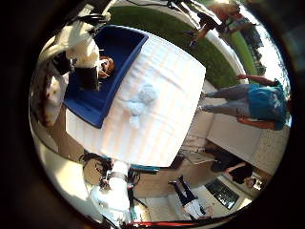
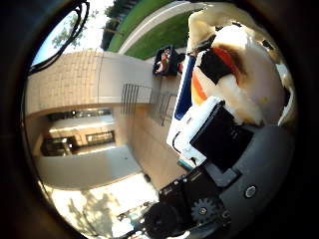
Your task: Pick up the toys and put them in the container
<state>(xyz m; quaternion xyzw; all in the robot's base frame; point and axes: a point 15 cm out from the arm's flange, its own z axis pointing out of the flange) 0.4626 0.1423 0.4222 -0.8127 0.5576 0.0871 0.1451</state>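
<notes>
In the right thumb side palm view a cream and orange plush toy (image 2: 244,60) fills the space close to the palm, and my hand's black and white fingers (image 2: 214,129) curl against it. In the right little finger side palm view my hand (image 1: 81,52) is over a blue container (image 1: 119,48) that stands at one end of a white striped table (image 1: 176,76). The toy in my hand shows brown and white above the container. A white and pale blue plush toy (image 1: 143,100) lies on the table beside the container.
The table stands outdoors on paving (image 1: 57,172), with grass (image 1: 162,21) beyond its far side. Dark stands (image 1: 205,24) rise past the far end. A building wall (image 2: 85,85) shows in the right thumb side palm view.
</notes>
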